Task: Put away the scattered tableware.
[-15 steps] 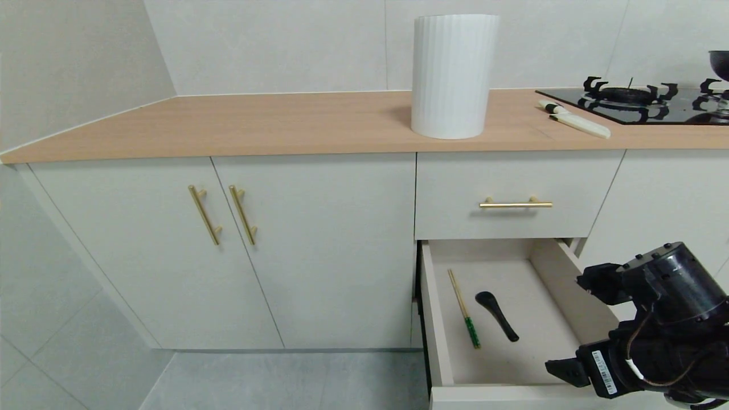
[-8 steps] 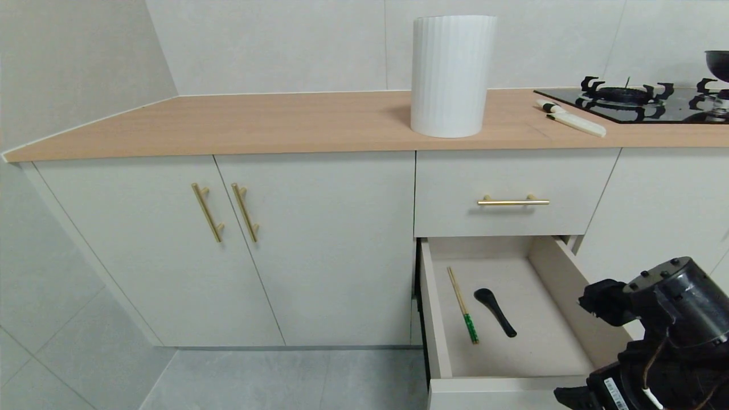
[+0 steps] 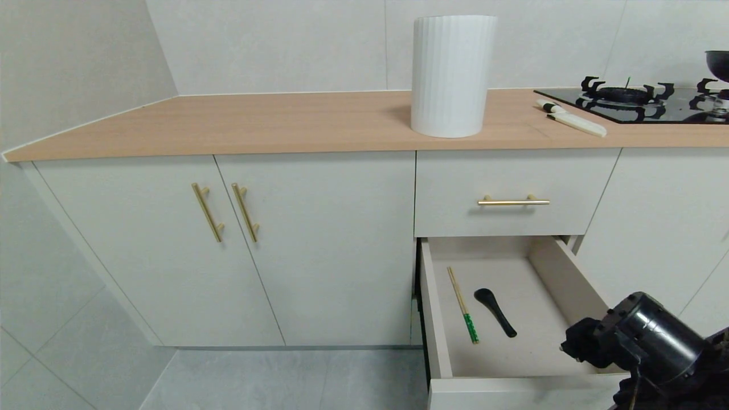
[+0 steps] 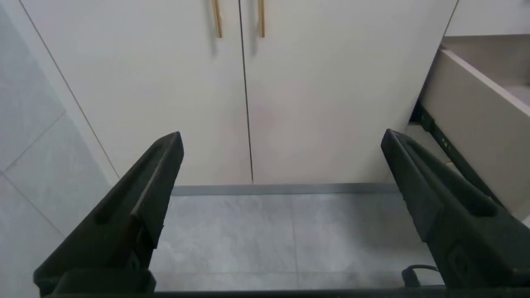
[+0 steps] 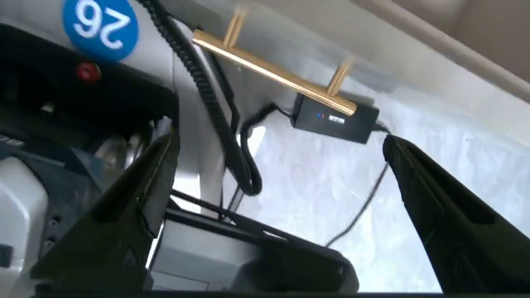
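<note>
1. the left hand [image 4: 281, 145] sits low before the closed double doors [image 4: 331, 83], its two dark fingers wide apart with nothing between them.
2. a white ribbed canister [image 3: 451, 74] stands upright on the wooden worktop [image 3: 256, 122], above a closed upper drawer.
3. the lower drawer [image 3: 435, 319] is pulled out. the chopsticks [image 3: 464, 307], pale wood with green ends, lie along its left wall, so close together that they are hard to tell apart.
4. just beside them, not touching, lies a black spoon [image 3: 496, 313] with its bowl toward the back.
5. a pale knife [image 3: 572, 121] with a dark band lies on the worktop near the black hob [image 3: 638, 108]; its blade detail is too small to make out.
6. the right arm [image 3: 649, 341] covers the drawer's near right corner, and the drawer's front is cut off at the lower edge.
7. the right hand [image 5: 280, 147] has its fingers spread and empty, with a gold bar handle [image 5: 273, 72] beyond it.
</note>
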Controlling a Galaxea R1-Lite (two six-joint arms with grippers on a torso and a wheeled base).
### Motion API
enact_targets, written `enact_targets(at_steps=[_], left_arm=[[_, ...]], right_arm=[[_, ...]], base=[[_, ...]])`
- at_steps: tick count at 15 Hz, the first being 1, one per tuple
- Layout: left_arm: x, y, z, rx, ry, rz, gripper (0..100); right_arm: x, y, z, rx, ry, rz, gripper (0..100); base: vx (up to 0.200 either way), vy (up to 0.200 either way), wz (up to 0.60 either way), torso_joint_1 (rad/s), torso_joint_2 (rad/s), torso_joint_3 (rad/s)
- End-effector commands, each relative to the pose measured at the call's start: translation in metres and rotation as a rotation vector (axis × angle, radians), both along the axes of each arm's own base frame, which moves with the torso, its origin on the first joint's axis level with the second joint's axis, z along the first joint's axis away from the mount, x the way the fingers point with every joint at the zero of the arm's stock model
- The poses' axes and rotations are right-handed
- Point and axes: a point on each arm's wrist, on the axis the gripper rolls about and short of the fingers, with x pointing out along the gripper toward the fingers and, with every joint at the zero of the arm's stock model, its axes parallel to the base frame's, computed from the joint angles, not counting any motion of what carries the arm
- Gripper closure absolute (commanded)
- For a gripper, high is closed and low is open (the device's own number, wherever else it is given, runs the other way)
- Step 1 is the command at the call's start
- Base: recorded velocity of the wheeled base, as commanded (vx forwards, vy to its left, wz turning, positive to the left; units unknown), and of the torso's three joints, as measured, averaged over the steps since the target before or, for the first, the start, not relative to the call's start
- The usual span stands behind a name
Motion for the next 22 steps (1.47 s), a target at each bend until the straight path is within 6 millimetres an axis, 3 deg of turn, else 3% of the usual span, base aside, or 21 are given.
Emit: enact_targets(at_steps=[1,7,13,20,22], left_arm=[[0.000,0.000,0.000,0.000,0.002,0.000,0],[0.000,0.000,0.000,0.000,0.000,0.000,0],[0.000,0.000,0.000,0.000,0.002,0.000,0],[0.000,0.000,0.000,0.000,0.000,0.000,0],[0.000,0.000,0.000,0.000,0.000,0.000,0]], right_arm=[[0.009,0.009,-0.023,-0.076,0.090,0.002,0],[0.018,0.015,-0.038,-0.100,0.122,-0.012,0],[0.041,0.025,-0.052,-0.089,-0.012,-0.146,0],[0.075,0.028,-0.036,0.007,-0.123,-0.228,0],[0.095,0.026,-0.036,0.006,-0.132,-0.249,0]], base=[[0.000,0.000,0.00,0.000,0.00,0.000],[0.000,0.000,0.00,0.000,0.00,0.000],[0.000,0.000,0.00,0.000,0.00,0.000],[0.000,0.000,0.00,0.000,0.00,0.000],[0.000,0.000,0.00,0.000,0.00,0.000]])
